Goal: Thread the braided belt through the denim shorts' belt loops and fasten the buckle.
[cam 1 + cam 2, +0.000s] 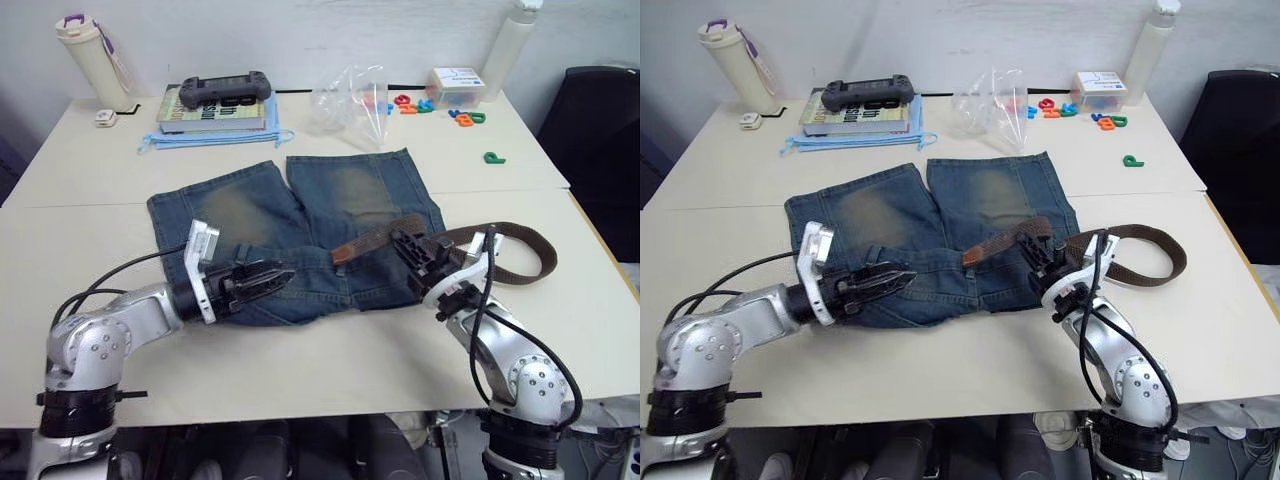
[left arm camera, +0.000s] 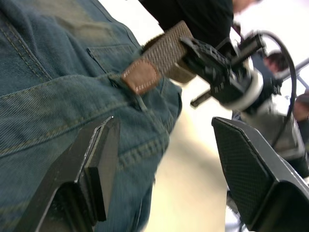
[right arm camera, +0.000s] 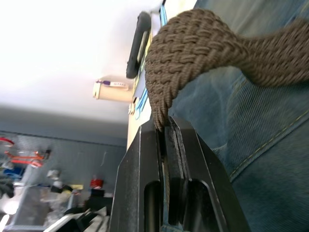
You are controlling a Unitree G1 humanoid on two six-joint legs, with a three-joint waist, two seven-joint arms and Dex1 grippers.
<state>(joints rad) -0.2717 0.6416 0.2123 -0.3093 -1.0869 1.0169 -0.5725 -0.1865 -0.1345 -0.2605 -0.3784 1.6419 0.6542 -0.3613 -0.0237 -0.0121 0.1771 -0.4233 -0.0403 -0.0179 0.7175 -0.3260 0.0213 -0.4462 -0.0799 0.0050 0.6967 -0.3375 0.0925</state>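
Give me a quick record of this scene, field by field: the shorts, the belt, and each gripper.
shorts: denim shorts flat on the table, waist toward the robot
belt: braided belt lies across the waist, tan end on the denim, the rest looping off to the right on the table
right gripper: shut on the belt
left gripper: open, at the waistband's edge, holding nothing
buckle: not fastened

Mid-frame, denim shorts [image 1: 940, 235] lie flat; the right gripper [image 1: 1045, 262] pinches the braided belt [image 1: 1140, 250], the left gripper [image 1: 890, 277] hovers near the waistband at lower left
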